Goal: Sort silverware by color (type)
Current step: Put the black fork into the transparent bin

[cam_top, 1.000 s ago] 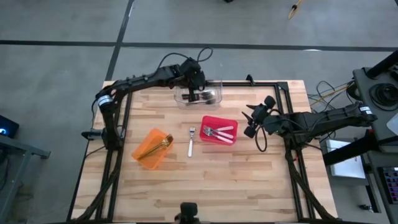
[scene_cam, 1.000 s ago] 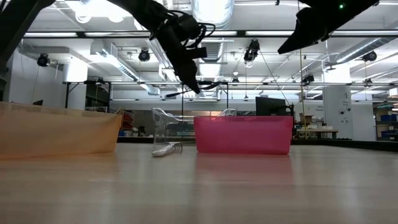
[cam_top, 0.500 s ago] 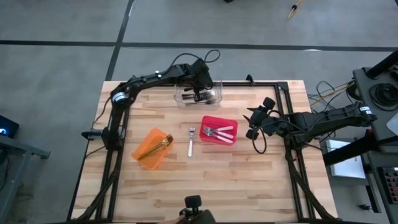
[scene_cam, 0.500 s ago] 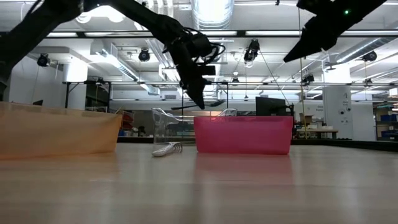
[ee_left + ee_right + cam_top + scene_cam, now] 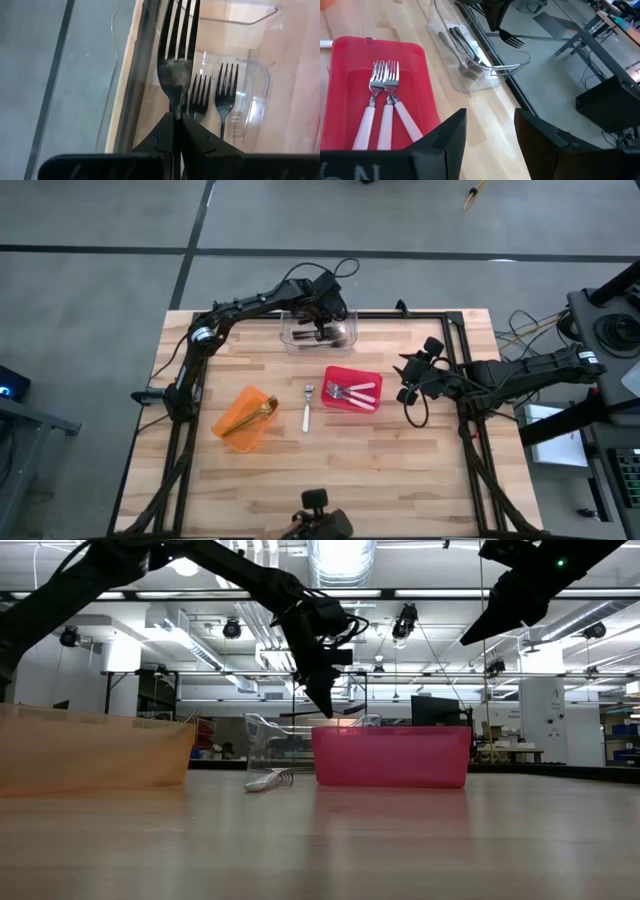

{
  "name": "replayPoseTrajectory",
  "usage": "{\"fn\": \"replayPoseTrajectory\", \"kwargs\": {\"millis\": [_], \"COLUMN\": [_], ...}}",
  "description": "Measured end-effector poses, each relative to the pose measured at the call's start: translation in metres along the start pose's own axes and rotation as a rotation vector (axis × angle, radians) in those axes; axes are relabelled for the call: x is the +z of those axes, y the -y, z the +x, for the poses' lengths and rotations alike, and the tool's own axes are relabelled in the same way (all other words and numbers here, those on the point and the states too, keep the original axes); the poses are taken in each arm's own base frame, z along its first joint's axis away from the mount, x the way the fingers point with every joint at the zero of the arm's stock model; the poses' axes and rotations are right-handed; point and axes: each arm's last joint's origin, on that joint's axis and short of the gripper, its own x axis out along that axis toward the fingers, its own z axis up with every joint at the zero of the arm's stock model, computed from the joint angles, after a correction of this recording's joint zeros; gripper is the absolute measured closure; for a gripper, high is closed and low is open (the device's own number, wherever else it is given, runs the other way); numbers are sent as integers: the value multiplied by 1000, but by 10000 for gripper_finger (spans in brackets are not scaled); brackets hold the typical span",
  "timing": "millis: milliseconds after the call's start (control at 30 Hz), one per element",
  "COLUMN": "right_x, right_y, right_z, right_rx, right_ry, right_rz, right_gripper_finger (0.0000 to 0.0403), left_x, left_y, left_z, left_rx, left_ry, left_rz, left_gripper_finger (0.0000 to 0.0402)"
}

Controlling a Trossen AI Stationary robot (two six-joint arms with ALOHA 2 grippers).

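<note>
Right now the left hand (image 5: 177, 131) pinches a black fork (image 5: 177, 60) above the clear bin (image 5: 318, 334) at the frame's upper middle, where three black forks (image 5: 212, 97) lie. Next, I judge, comes lowering and release. At mid-right the right hand (image 5: 410, 372) waits, spread and empty.
</note>
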Motion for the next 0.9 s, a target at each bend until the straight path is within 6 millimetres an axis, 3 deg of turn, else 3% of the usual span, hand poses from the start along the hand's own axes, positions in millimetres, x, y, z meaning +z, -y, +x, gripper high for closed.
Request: {"fn": "replayPoseTrajectory", "kwargs": {"millis": [900], "right_x": [-2], "right_y": [-1], "right_z": [0], "right_rx": [21], "right_ry": [-17], "right_rz": [-13], "right_gripper_finger": [245], "left_x": [-15], "left_y": [1], "left_z": [3], "left_rx": [-49], "left_ry": [-122], "left_rz": [21], "left_gripper_finger": [401]}}
